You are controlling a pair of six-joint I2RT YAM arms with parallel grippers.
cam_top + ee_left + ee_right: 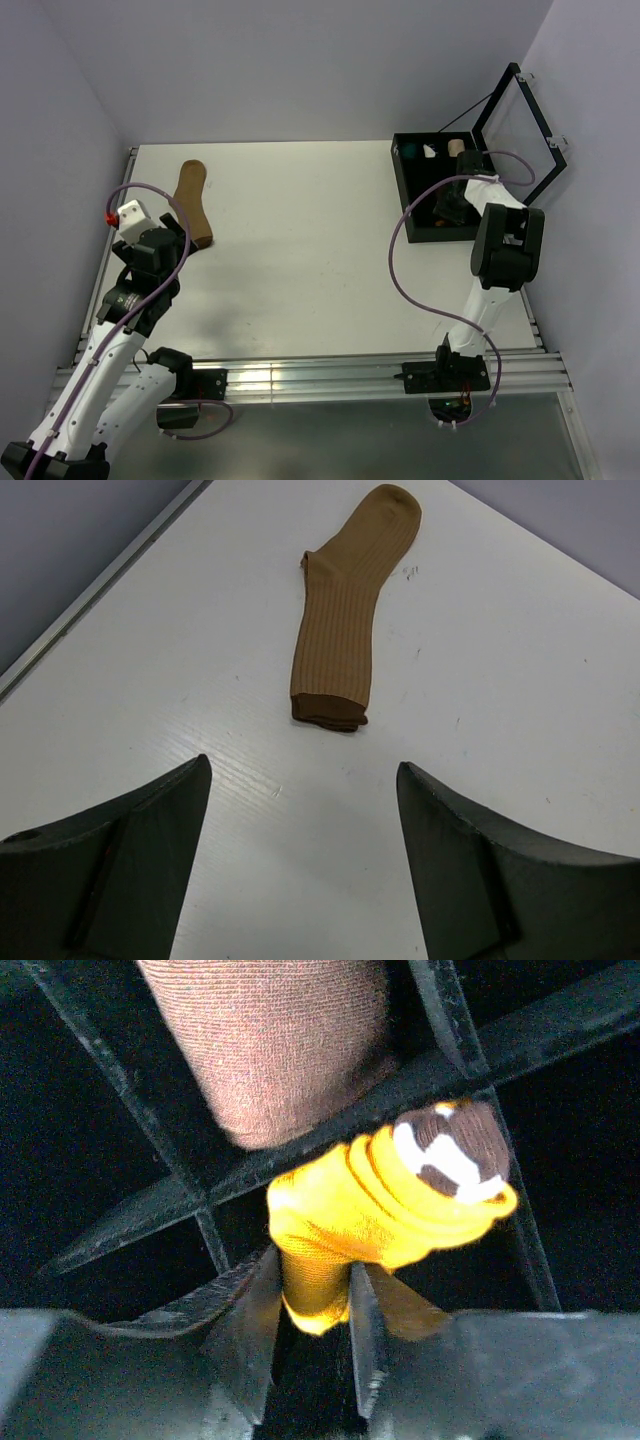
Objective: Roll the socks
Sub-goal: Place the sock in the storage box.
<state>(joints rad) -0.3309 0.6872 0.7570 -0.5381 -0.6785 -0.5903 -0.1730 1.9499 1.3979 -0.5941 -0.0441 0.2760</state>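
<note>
Right wrist: mustard sock point(380, 1210) between claw point(312, 1295).

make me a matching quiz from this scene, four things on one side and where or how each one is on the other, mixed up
Things:
1 tan sock
2 yellow sock
3 left gripper
4 black box

States:
a lid raised
b lying flat on the table
c open, holding nothing
d between the fingers of the right gripper

Pairs: 1-b, 2-d, 3-c, 4-a
</note>
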